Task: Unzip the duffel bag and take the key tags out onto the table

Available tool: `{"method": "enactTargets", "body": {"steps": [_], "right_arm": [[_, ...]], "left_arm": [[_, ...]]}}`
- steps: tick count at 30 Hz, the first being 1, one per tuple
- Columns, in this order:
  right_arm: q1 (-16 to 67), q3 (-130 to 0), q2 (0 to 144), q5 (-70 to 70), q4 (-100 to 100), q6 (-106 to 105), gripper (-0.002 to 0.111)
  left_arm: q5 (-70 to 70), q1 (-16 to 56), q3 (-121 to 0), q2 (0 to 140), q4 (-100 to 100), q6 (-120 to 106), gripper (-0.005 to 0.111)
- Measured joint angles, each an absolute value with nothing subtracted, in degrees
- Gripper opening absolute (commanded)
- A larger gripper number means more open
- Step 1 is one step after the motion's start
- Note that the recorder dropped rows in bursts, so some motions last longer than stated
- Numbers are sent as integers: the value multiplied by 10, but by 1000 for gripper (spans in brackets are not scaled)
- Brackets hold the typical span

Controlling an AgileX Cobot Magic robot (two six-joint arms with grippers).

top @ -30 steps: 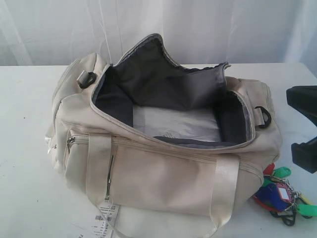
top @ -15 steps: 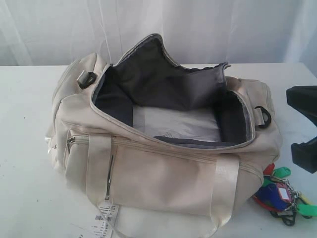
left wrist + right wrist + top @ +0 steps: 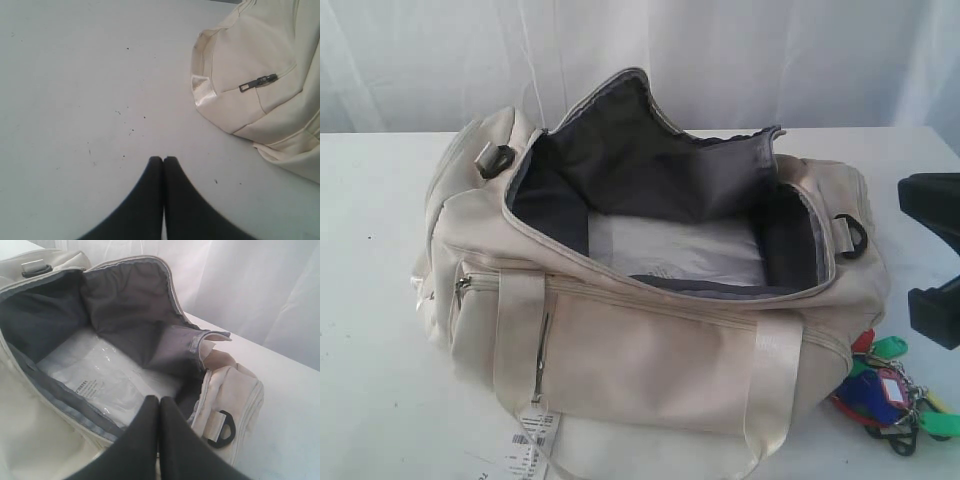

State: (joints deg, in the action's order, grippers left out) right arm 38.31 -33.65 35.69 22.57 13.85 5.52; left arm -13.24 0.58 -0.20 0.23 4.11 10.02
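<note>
Open duffel bag [image 3: 650,350]; key tags [image 3: 890,395] on surface [image 3: 380,250] beside its end, nearer right tool [image 3: 159,401]. Right tool, left tool [image 3: 163,161] both closed, empty.

R pincer [image 3: 159,400] closed, facing open duffel bag [image 3: 235,390] w/ plastic sheet [image 3: 100,375] inside.

Duffel bag [image 3: 650,370] hangtag [image 3: 535,442] print illegible
</note>
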Motion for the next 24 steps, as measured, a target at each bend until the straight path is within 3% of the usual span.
{"method": "enactTargets", "body": {"steps": [24], "right_arm": [[383,-336,357,226,138,55,0]], "left_arm": [[-141,6,-2,2,34,9,0]]}}
